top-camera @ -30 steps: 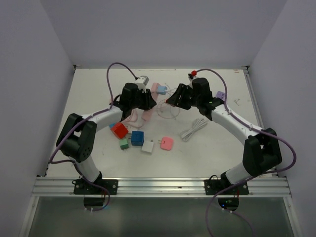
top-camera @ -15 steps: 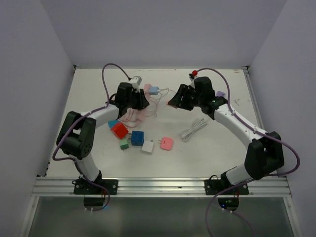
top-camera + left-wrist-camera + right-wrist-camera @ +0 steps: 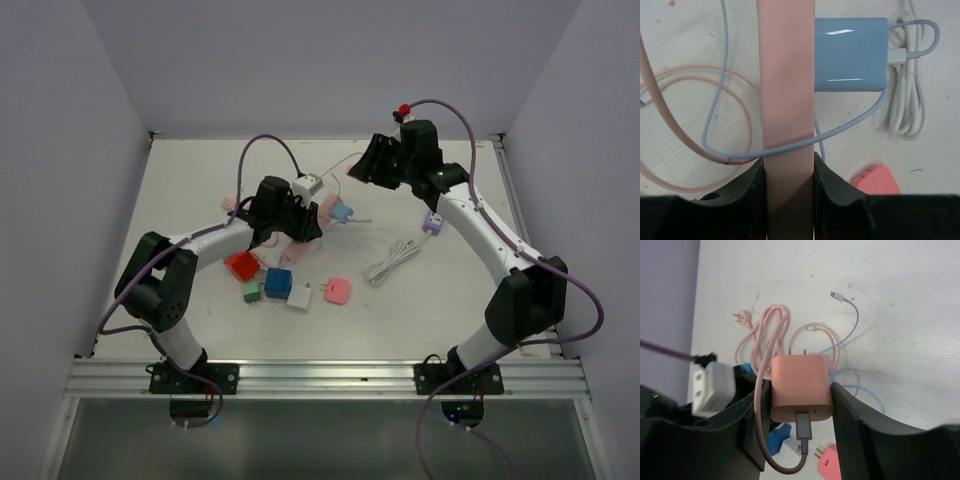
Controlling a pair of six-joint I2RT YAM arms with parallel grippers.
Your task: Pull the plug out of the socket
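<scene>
From above: the right gripper [image 3: 358, 169] sits far back, well apart from the left gripper [image 3: 303, 228]; loose chargers [image 3: 278, 282] lie near. Left wrist: that gripper clamps the pink socket [image 3: 786, 100], with a blue charger [image 3: 850, 55] against it. Right wrist: that gripper pinches the pink plug [image 3: 801, 387], prongs bare.

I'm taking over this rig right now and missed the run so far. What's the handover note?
Left gripper: shut on the pink socket strip.
Right gripper: shut on the pink plug, raised and well apart from the strip.
Done: the pink plug is out of the socket.
Left: the blue adapter sits against the strip's side, seemingly plugged in. Set the pink plug down, then probably pull that one.
</scene>
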